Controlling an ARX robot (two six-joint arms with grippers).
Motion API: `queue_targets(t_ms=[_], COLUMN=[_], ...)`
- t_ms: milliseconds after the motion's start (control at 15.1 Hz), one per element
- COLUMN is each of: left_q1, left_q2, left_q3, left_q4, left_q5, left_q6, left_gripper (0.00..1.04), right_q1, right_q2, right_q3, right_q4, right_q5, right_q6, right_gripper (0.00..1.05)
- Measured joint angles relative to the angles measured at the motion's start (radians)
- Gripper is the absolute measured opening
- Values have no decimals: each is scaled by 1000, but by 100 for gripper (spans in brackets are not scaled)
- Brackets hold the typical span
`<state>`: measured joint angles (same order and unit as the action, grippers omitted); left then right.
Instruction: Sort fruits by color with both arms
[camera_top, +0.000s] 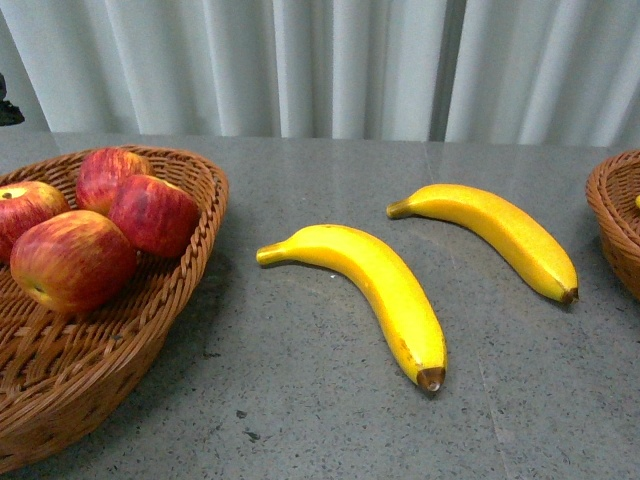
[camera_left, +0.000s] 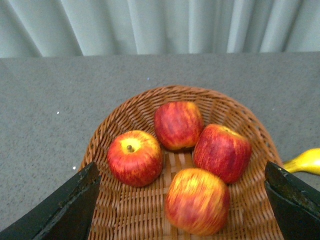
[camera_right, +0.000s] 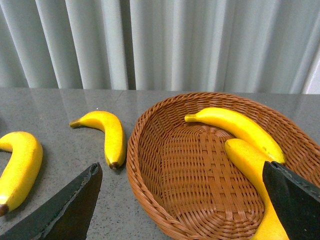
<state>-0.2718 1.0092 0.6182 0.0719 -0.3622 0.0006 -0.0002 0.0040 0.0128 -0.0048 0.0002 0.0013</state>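
Sorting looks well past halfway, judged from how things lie. Four red apples sit bunched in the left basket, touching one another, and no apple shows loose on the desk. In the right basket two stowed bananas lie along its right side.

What is left, as far as can be seen, is two loose bananas on the desk between the baskets. The near banana lies about midway between them. The far banana lies further right, near the right basket, and the two do not touch. Both are bright yellow, smooth and curved, with stems pointing left and brown tips toward the near right. Each lies flat on its side, clear of both baskets.

The left pincer hangs over the apple basket, its fingers spread wide with nothing between them. The right pincer hangs at the near rim of the right basket, likewise wide apart and empty. The loose bananas probably fall to the right arm.
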Motion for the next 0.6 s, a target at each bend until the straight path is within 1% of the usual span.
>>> queue_targets(t_ms=[132,397,463,529,595], left_q1=[-3,-17,-15,40,79], left_q2=[-39,-109,-129,-229,-301], left_q3=[22,33,10,-124,-206], left_q4=[26,41,80,230,232], left_q5=[12,-23,-13,122,163], left_q6=[2,7,6,6,5], left_gripper=[98,98,96,76,64], right_q1=[0,0,0,0,0], right_q2=[0,0,0,0,0], right_q3=[0,0,0,0,0], right_q4=[0,0,0,-1,0], right_q5=[0,0,0,0,0], right_q6=[0,0,0,0,0], right_gripper=[98,98,98,98,98])
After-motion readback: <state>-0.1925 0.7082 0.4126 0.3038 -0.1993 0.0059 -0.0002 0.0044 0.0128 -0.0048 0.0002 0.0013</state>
